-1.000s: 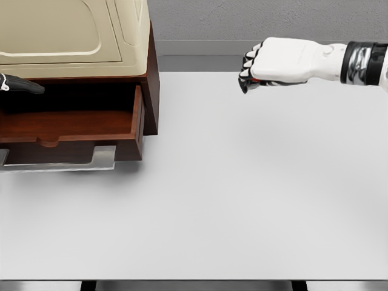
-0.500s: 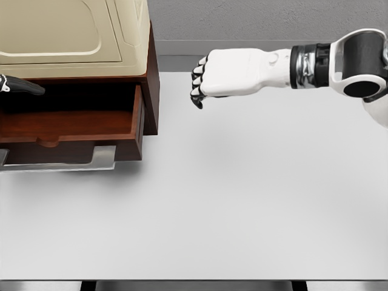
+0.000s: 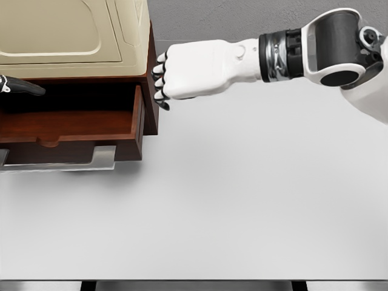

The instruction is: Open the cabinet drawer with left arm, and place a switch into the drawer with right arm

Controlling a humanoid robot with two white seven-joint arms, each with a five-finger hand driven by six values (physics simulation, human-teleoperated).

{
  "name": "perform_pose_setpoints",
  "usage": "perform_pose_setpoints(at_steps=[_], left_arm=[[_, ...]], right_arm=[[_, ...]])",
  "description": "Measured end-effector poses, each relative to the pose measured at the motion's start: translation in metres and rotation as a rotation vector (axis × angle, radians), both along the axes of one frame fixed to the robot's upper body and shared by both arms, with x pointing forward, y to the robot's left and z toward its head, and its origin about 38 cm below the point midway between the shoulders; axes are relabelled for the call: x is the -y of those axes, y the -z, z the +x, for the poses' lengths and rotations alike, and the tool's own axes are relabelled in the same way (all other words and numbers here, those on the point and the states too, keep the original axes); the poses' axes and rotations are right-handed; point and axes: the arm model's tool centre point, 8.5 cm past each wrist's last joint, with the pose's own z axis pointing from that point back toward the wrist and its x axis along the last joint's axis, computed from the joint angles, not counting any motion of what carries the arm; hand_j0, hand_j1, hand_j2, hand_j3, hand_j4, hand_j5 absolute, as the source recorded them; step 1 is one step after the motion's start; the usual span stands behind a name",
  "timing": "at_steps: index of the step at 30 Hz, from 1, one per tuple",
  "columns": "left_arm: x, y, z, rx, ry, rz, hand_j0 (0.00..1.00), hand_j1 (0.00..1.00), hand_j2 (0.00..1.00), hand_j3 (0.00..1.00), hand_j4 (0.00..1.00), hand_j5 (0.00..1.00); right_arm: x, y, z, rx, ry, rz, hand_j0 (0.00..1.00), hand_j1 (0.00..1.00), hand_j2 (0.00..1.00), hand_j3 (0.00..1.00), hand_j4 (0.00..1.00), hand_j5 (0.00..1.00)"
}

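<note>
One cabinet (image 3: 91, 42) on white tabletop (image 3: 242, 200), one drawer (image 3: 73, 130) pulled open, right robot hand (image 3: 176, 73) clenched beside cabinet's corner, switch not discernible inside fist, left robot hand (image 3: 18, 86) barely visible, grip unclear

A single view comes from the robot's head, set high and tilted down onto the white table (image 3: 242, 206), facing forward toward the grey back wall (image 3: 206, 18). It sits close enough that the cabinet (image 3: 79, 36) is cropped at the top and left edges, just left of the right hand's fingers (image 3: 160, 82), and the table's near edge runs along the bottom. With no second view, nothing overlaps.
</note>
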Motion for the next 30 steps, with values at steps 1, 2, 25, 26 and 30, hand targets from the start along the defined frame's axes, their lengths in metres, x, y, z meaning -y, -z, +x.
perform_pose_setpoints(at_steps=[1, 2, 25, 26, 30], left_arm=[[0.000, 0.000, 0.000, 0.000, 0.000, 0.000, 1.00, 1.00, 1.00, 1.00, 1.00, 1.00], [0.000, 0.000, 0.000, 0.000, 0.000, 0.000, 1.00, 1.00, 1.00, 1.00, 1.00, 1.00], [0.000, 0.002, 0.000, -0.003, 0.000, 0.002, 1.00, 1.00, 1.00, 1.00, 1.00, 1.00], [0.000, 0.002, 0.000, -0.003, 0.000, 0.004, 1.00, 1.00, 1.00, 1.00, 1.00, 1.00], [0.000, 0.004, 0.000, -0.001, 0.001, 0.013, 1.00, 1.00, 1.00, 1.00, 1.00, 1.00]], right_arm=[[-0.005, 0.000, -0.002, 0.001, -0.013, -0.004, 0.47, 0.47, 0.47, 0.47, 0.47, 0.47], [-0.010, 0.002, -0.004, -0.004, -0.025, -0.007, 0.47, 0.47, 0.47, 0.47, 0.47, 0.47], [-0.085, -0.029, -0.026, 0.026, -0.194, -0.012, 0.49, 0.49, 0.49, 0.49, 0.49, 0.49], [-0.089, -0.031, -0.023, 0.023, -0.190, -0.010, 0.49, 0.49, 0.49, 0.49, 0.49, 0.49], [-0.104, -0.033, -0.018, 0.016, -0.191, -0.013, 0.49, 0.49, 0.49, 0.49, 0.49, 0.49]])
